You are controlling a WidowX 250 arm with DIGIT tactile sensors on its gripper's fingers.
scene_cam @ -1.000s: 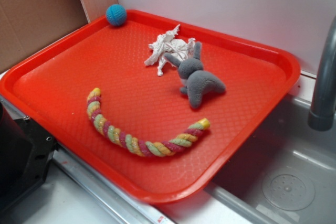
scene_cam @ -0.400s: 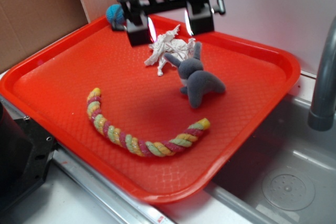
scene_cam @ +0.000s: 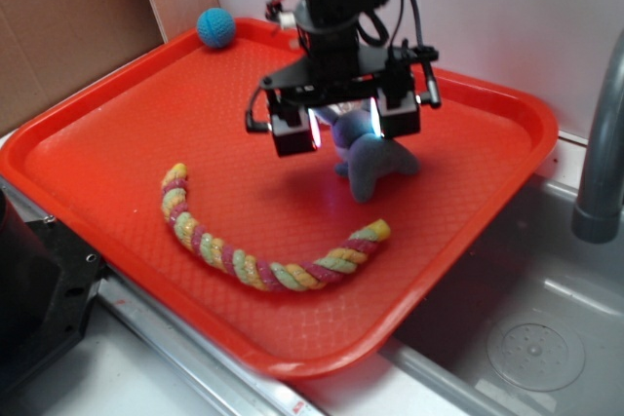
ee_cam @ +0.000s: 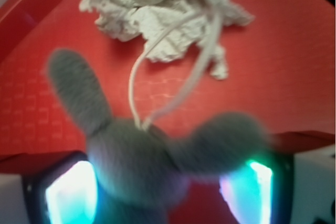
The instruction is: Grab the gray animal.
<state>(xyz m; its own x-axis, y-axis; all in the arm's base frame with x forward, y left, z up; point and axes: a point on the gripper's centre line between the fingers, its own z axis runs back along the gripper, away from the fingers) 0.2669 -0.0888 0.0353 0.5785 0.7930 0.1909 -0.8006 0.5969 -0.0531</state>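
Gripper (scene_cam: 345,130) is spread wide over the gray animal (scene_cam: 374,158), one finger each side of it, gripping nothing; contact can't be judged. Animal lies right of centre on the red tray (scene_cam: 107,133). White cloth (ee_cam: 163,17) is just beyond its ears, rope toy (scene_cam: 255,262) near the front, blue ball (scene_cam: 215,27) at the far-left corner. Open tray floor to the left; right rim nearer. Long axis runs front-back: ears toward the cloth, body toward the tray's front.
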